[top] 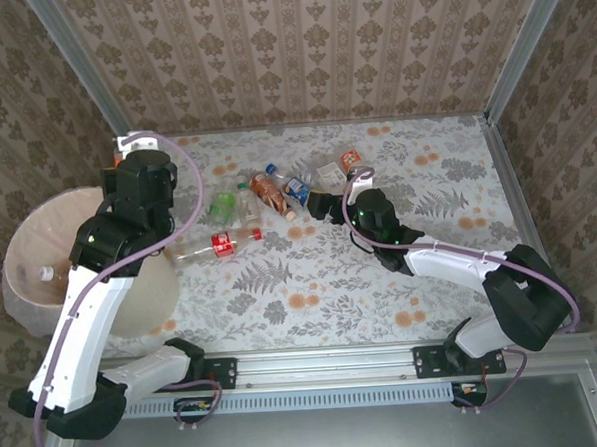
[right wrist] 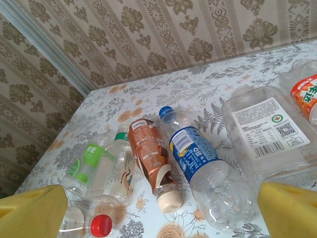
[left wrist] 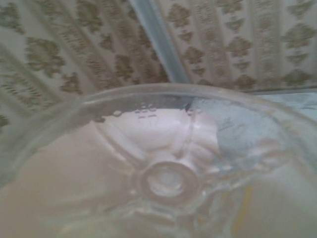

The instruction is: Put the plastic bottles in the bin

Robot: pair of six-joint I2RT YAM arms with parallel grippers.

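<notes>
Several plastic bottles lie in a cluster at the back of the table: a blue-label one, a brown-label one with a cream cap, a green-label one, a red-capped one and a wide clear one. My right gripper stands open just short of them, its yellow fingertips either side of the brown and blue bottles. My left gripper is raised by the bin, shut on a clear bottle whose base is pressed close to the wrist camera. One bottle lies inside the bin.
A red-label bottle lies apart on the floral table, between the bin and the cluster. An orange-labelled bottle sits at the back. Patterned walls with metal corner posts close in the table on three sides.
</notes>
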